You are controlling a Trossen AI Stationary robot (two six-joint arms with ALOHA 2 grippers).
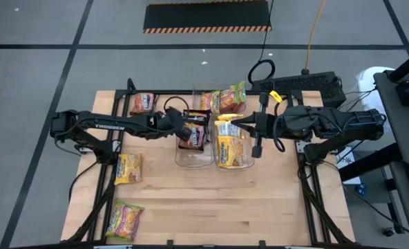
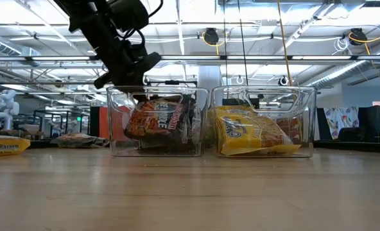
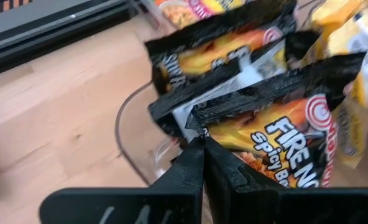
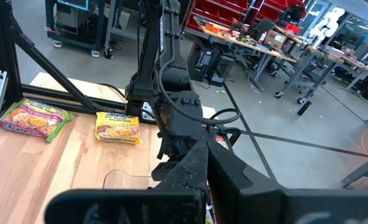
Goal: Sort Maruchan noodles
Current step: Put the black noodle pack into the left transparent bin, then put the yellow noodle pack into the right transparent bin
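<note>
Two clear bins stand side by side mid-table. The left bin [image 1: 193,158] holds dark brown-orange Maruchan noodle packets [image 2: 158,119]. The right bin [image 1: 236,164] holds yellow packets [image 2: 251,133]. My left gripper [image 3: 199,146] reaches over the left bin's left rim, shut on the front dark packet [image 3: 277,134]. My right gripper [image 4: 204,155] hangs shut and empty, high above the right bin [image 1: 256,131]. Loose packets lie flat on the table: a brown one [image 1: 142,103], a yellow one [image 1: 128,168] and a pink-green one [image 1: 125,220]. My left gripper pinches the front dark packet at its crimped edge, by the corner [image 3: 195,126], with only the fingertips on it. The fingers slant down from the table's left side. The packet stands tilted inside the left bin, leaning on another dark packet [image 3: 215,50] behind it.
More packets, pink-green [image 1: 232,97] and orange [image 1: 206,102], lie just behind the bins. A black box [image 1: 298,86] and cables sit at the far right. Bare wood stretches across the near half of the table [image 1: 218,207]. Black frame bars run along both table sides.
</note>
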